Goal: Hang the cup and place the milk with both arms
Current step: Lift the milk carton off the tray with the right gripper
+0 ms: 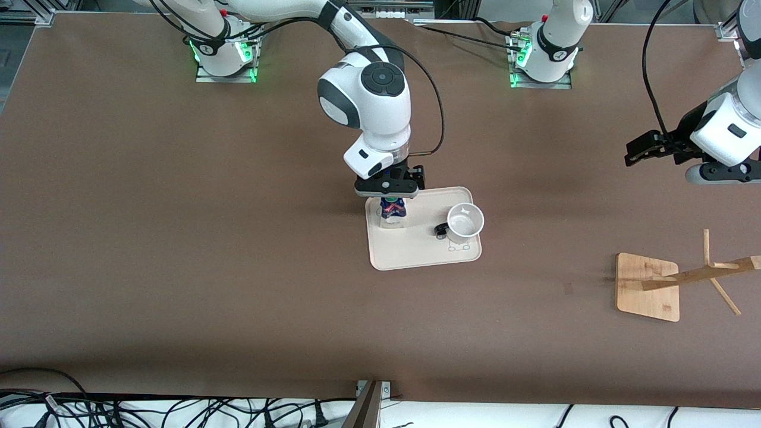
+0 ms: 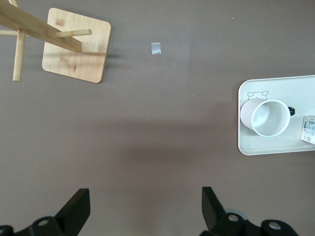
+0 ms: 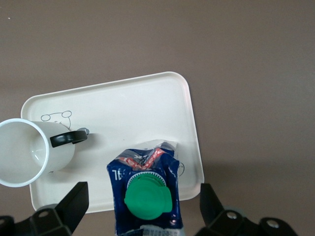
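Hovering spread wide over the milk [image 3: 147, 187], right hand [image 1: 387, 189] empty; carton upright on tray [image 1: 416, 255] beside cup [image 1: 464, 222]. Probably light, crushable: best pinched gently below the gable. Waiting open over bare bench [image 1: 178, 238], left hand [image 1: 645, 148].

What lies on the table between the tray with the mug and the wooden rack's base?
Nothing but bare brown table between the tray and the rack's base; only a small pale patch marks it, in the left wrist view.
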Action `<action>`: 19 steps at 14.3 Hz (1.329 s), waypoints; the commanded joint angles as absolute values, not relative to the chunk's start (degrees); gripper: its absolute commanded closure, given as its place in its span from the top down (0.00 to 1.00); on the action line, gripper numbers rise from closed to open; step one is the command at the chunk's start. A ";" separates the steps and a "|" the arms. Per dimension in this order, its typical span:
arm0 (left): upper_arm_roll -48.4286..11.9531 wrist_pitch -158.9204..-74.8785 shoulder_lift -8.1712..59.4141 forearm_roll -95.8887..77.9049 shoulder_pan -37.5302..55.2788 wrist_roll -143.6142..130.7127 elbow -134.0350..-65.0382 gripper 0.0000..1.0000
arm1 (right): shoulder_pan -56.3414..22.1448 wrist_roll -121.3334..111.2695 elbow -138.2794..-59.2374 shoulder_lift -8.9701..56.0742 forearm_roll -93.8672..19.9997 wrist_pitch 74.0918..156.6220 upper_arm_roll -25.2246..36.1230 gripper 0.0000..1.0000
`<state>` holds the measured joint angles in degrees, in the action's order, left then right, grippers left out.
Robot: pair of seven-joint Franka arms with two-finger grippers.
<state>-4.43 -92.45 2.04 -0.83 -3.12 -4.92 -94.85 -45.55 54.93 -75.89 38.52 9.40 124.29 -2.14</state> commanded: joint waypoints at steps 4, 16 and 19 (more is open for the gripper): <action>-4.83 -93.08 1.84 -0.35 -3.60 -3.69 -95.27 1.00 | -45.79 53.70 -76.64 38.50 10.28 123.84 -1.85 1.00; -4.92 -92.90 2.29 -0.44 -3.52 -3.69 -95.01 1.00 | -46.05 55.10 -76.99 39.72 7.31 124.19 -2.20 0.97; -5.01 -92.90 2.55 -0.44 -3.52 -3.78 -95.01 1.00 | -46.05 55.11 -76.99 40.43 4.92 124.54 -2.20 0.49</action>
